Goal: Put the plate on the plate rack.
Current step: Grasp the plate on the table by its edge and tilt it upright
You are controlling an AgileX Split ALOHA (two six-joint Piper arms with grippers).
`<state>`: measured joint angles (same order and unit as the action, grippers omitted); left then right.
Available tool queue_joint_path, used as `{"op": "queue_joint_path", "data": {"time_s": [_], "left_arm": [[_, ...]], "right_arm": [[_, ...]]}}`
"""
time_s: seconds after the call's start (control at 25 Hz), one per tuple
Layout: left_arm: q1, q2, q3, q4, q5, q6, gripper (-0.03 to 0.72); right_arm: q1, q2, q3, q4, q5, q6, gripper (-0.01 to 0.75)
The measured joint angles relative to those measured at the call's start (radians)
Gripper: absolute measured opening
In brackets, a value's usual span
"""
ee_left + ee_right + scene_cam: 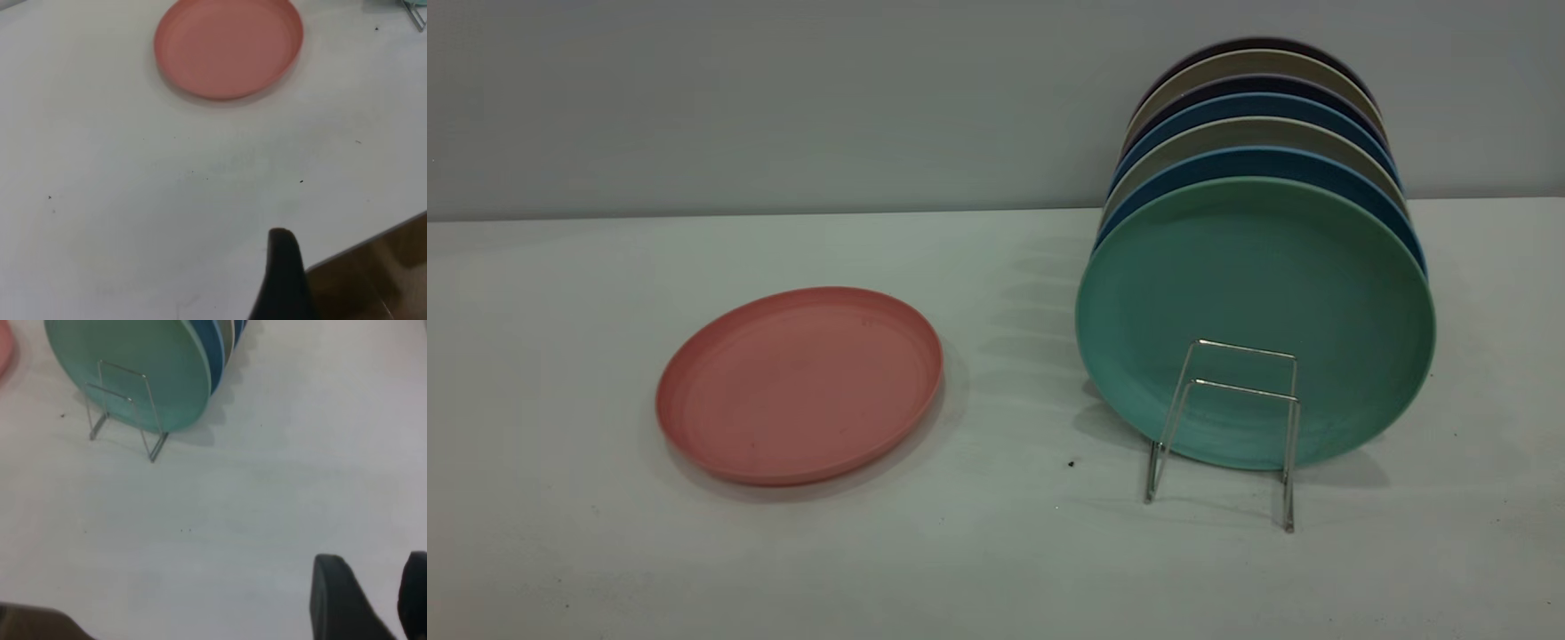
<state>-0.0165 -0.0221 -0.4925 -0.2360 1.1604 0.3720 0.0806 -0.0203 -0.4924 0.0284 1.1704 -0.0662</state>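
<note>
The salmon-pink plate [800, 387] lies flat on the white table, left of the plate rack [1285, 444]. In the left wrist view the plate [229, 47] is far off, and my left gripper [287, 280] hangs over the table's near edge, well apart from it. Only the rack's front silver wire loops are free; they show again in the right wrist view as the rack [127, 407]. My right gripper [377, 570] is open with nothing in it, above bare table some way from the rack. Neither arm appears in the exterior view.
A teal-green plate [1254, 311] stands upright at the rack's front, with several blue, beige and dark plates [1258, 116] lined up behind it. The table edge [373, 243] runs close by the left gripper. A grey wall closes off the back.
</note>
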Motion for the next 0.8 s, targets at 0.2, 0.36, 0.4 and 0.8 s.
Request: {"op": "queue_joint_path", "data": {"time_s": [0.2,0.36,0.4,0.8], "left_arm": [[-0.009,0.000,0.000,0.000,0.000,0.000,0.584],[-0.039,0.000,0.000,0.001,0.000,0.000,0.584],[-0.046,0.000,0.000,0.001,0.000,0.000,0.584],[-0.050,0.000,-0.002,0.001,-0.010,-0.031,0.579]], "right_arm": [[0.009,0.000,0.000,0.000,0.001,0.000,0.239],[0.047,0.000,0.000,0.001,0.001,0.000,0.239],[0.050,0.000,0.000,0.001,0.001,0.000,0.239],[0.167,0.000,0.000,0.127,-0.006,0.019,0.239]]}}
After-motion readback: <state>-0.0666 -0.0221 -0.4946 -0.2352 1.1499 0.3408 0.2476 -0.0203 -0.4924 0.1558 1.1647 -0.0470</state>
